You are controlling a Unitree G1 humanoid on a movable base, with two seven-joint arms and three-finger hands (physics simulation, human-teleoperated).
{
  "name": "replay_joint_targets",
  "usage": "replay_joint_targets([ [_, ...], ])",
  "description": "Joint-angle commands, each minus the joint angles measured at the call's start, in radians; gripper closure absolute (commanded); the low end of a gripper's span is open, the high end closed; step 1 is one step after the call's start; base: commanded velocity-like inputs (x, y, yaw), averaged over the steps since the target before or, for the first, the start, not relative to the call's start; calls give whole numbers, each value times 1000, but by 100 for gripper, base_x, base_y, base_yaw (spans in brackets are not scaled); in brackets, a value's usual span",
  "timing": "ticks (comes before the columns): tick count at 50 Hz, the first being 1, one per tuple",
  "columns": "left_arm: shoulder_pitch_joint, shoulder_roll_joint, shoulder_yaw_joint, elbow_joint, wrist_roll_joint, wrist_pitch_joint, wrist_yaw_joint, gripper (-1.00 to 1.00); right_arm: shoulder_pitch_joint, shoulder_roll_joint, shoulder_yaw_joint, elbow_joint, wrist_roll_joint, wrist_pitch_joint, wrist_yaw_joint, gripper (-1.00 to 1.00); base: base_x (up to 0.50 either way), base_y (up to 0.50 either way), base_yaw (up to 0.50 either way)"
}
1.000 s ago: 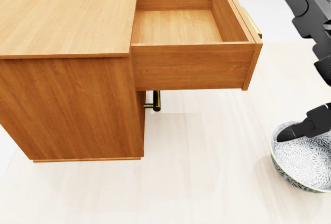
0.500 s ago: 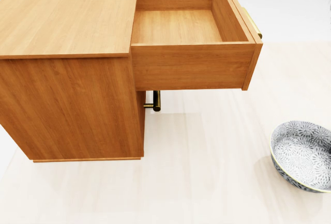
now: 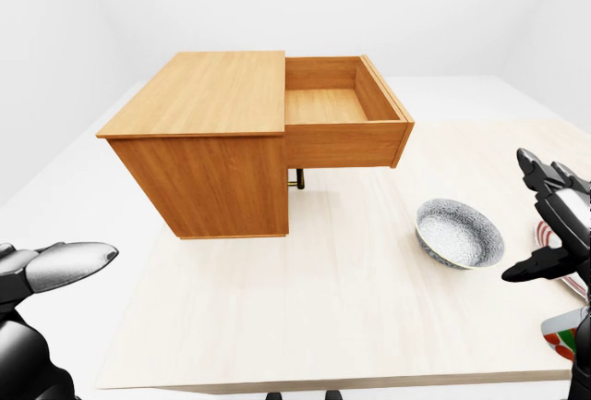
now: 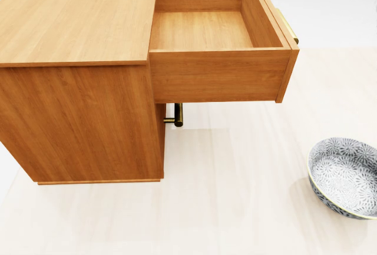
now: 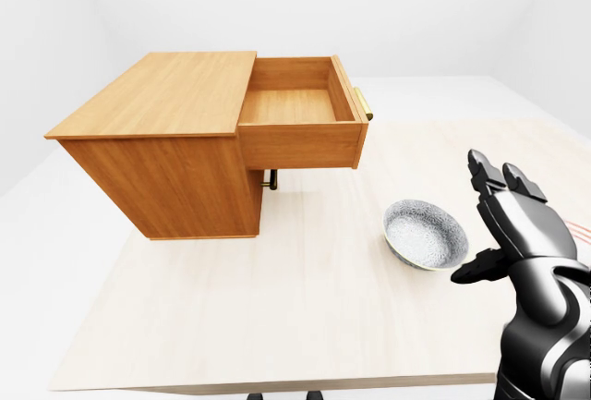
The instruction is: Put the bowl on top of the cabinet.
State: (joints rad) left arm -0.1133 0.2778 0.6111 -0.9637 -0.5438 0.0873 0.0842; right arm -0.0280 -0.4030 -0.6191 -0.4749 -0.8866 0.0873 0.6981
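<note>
The patterned bowl [image 5: 426,234] sits at the right of the view, the right hand [image 5: 526,229] just beside it, fingers spread and empty, so a glancing grab could skid it across the table.

Pale wooden table [image 3: 305,308], seen in the left-eye view. The wooden cabinet [image 3: 208,95] stands at upper left, its drawer [image 3: 337,104] pulled open rightward. The patterned bowl [image 3: 459,233] sits upright at right, well apart. A red-striped item [image 3: 544,234] lies partly hidden at the right edge.
</note>
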Motion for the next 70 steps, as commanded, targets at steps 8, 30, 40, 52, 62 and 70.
replay_joint_targets([
  [8,3,-3,-4,-2,5,0,-4,-100,84,62,-31,112,35,0,0,-100,0,0,0],
  [30,7,-2,2,-15,-17,0,5,-100,101,63,-24,220,71,0,-63,-100,0,0,0],
  [40,12,-10,-14,-21,11,0,-6,-100,82,59,12,304,81,0,-136,-100,0,0,0],
  [52,7,-19,-22,-17,31,0,-20,-100,30,26,92,402,100,0,-226,-100,0,0,0],
  [62,7,-18,-15,-25,23,0,-21,-100,3,-16,88,407,121,0,-218,-100,0,0,0],
  [70,4,-15,-13,-24,17,0,-19,-100,7,-11,86,396,118,0,-212,-100,0,0,0],
])
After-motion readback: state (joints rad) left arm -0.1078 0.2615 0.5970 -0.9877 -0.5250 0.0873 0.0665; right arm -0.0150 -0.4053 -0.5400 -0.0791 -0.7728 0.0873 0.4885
